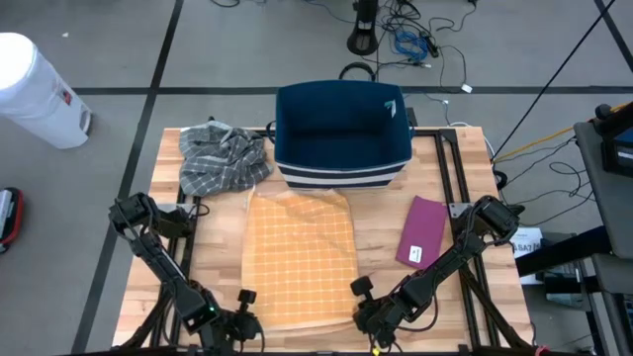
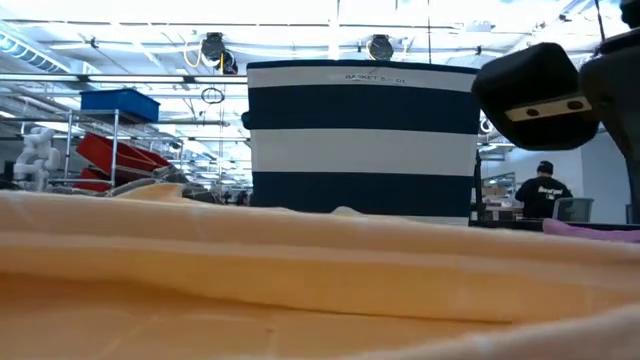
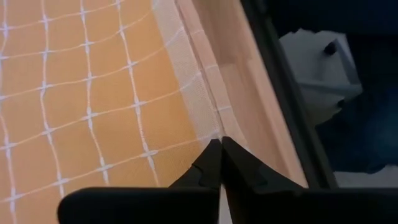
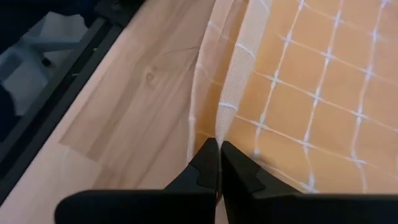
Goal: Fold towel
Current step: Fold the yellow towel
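Your left gripper [image 3: 221, 142] is clenched on the orange towel [image 1: 300, 259] at its near left corner, and your right gripper [image 4: 219, 146] is pinched on the near right corner. Only the wrist views show those grips; from above, the towel lies flat on the wooden table [image 1: 445, 297], in front of the navy striped basket [image 1: 342, 135]. The low view shows the towel's folds [image 2: 300, 280] close up.

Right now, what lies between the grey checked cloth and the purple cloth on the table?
In the high view, the orange towel lies between the grey checked cloth and the purple cloth, its far end near the navy striped basket.
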